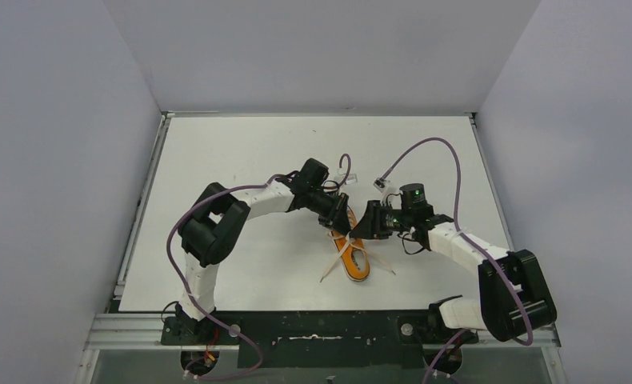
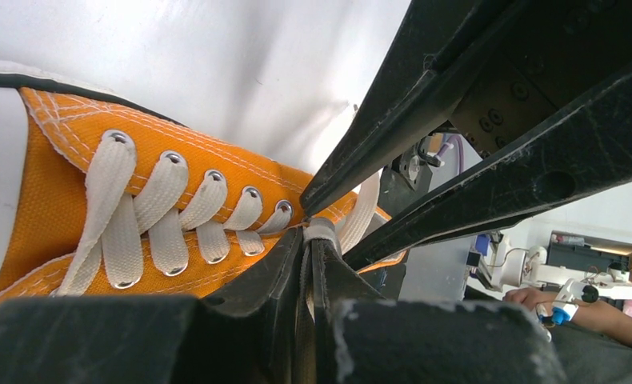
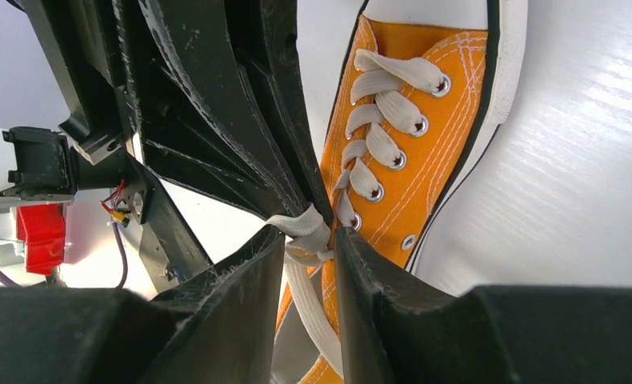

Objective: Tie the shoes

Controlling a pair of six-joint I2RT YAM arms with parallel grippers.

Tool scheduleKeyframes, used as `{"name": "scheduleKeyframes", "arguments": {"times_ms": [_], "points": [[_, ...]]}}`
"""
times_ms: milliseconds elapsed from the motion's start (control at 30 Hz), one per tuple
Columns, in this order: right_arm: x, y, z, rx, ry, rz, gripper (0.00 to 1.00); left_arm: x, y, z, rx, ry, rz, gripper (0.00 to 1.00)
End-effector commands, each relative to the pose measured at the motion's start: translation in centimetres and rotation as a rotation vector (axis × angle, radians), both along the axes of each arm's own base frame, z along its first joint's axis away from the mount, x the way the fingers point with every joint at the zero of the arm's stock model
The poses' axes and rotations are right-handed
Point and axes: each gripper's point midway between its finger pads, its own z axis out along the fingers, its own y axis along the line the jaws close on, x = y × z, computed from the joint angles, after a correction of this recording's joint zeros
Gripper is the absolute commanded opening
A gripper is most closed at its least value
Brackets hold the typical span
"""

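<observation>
The orange sneaker (image 1: 356, 262) lies on the white table (image 1: 241, 160), whitish laces (image 1: 331, 264) trailing off both sides. Both grippers meet over its tongue end. My left gripper (image 1: 346, 220) is shut on a lace; in the left wrist view (image 2: 309, 234) the lace (image 2: 320, 230) is pinched at the fingertips beside the laced eyelets (image 2: 209, 212). My right gripper (image 1: 367, 226) faces it. In the right wrist view (image 3: 310, 238) its jaws stand a narrow gap apart with a bunched lace (image 3: 306, 238) touching both. The shoe's laced front (image 3: 393, 136) lies beyond.
The two grippers' fingers nearly touch above the shoe; each shows in the other's wrist view. Purple cables (image 1: 449, 160) loop over the table behind the right arm. Grey walls enclose the table on three sides.
</observation>
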Motion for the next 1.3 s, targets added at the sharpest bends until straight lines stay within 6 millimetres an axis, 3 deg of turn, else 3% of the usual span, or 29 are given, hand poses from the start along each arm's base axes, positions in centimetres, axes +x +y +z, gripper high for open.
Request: {"name": "scheduleKeyframes", "arguments": {"times_ms": [0, 100, 233, 367, 467, 700, 833, 1000, 1267], "points": [[1.7, 0.8, 1.0, 0.019, -0.088, -0.007, 0.31, 0.4, -0.6, 1.6, -0.078, -0.047, -0.023, 0.05], [2.1, 0.9, 1.1, 0.018, -0.096, -0.017, 0.29, 0.1, -0.5, 1.6, -0.081, -0.048, -0.029, 0.04], [1.8, 1.0, 1.0, 0.020, -0.077, -0.005, 0.10, -0.2, -0.1, 1.5, -0.077, -0.045, -0.027, 0.05], [1.3, 0.3, 0.8, -0.005, -0.063, -0.005, 0.00, 0.1, 0.9, 2.1, -0.077, -0.058, -0.008, 0.26], [1.0, -0.1, 0.7, -0.012, -0.050, -0.014, 0.00, 0.4, 2.0, 2.4, -0.083, -0.073, 0.009, 0.38], [1.2, -0.2, 1.6, -0.020, -0.060, -0.022, 0.00, 0.8, 3.5, 2.1, -0.091, -0.061, 0.037, 0.41], [1.1, -0.4, 1.7, -0.040, -0.051, -0.016, 0.00, 1.5, 3.7, 2.4, -0.094, -0.063, 0.057, 0.31], [0.8, -0.8, 2.8, -0.070, -0.037, -0.020, 0.00, 1.3, 4.0, 1.8, -0.066, -0.034, 0.049, 0.00], [0.8, -2.2, 3.3, -0.171, 0.051, -0.103, 0.00, 0.4, 4.7, 1.7, -0.039, -0.011, 0.074, 0.00]]}}
